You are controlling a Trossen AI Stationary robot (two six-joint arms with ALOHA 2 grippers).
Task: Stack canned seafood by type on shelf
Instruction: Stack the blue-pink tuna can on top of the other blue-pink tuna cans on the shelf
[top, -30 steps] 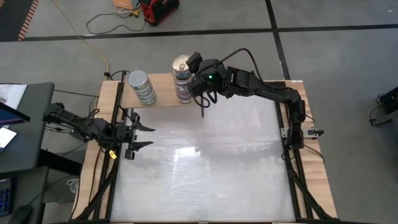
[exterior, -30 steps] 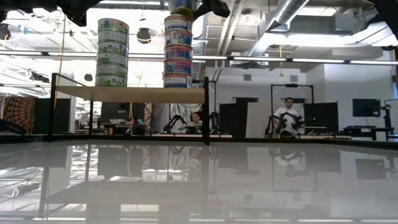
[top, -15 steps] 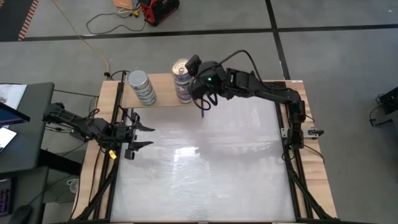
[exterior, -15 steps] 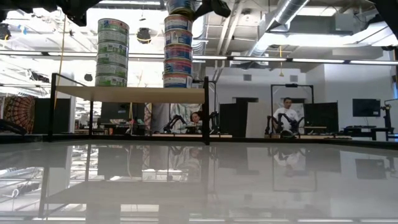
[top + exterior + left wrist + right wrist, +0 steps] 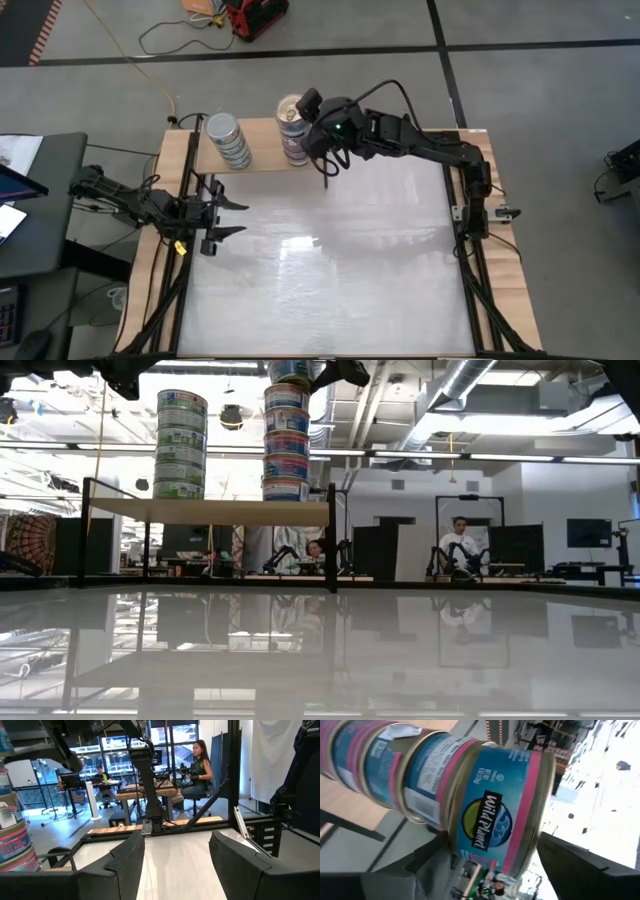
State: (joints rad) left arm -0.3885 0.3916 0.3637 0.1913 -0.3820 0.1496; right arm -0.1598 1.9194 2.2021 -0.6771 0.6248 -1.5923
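Observation:
Two upright stacks of tins stand on the light wooden shelf (image 5: 262, 158) at the table's far left. The left stack (image 5: 229, 140) has a silver lid on top. The right stack (image 5: 293, 135) has blue and pink labels and a gold lid. In the low view both stacks (image 5: 181, 445) (image 5: 286, 440) rise from the shelf board (image 5: 220, 510). My right gripper (image 5: 306, 112) is at the right stack's top tin (image 5: 495, 805), rolled onto its side. My left gripper (image 5: 232, 219) hangs open at the table's left edge, and is also seen in its own wrist view (image 5: 177, 865). My right gripper has the top tin between its fingers, one finger (image 5: 427, 860) at the tin's base rim (image 5: 451, 827) and the other (image 5: 580, 865) at its lid end (image 5: 540, 815). It comes level from the table's right. The tin stands upright on the stack. The pads are hidden behind the tin.
A thin dark post (image 5: 330, 540) stands at the shelf's right end, just below the right gripper. The wide white tabletop (image 5: 330, 270) spreads in front of the shelf. People sit at desks in the room beyond the table (image 5: 460, 550).

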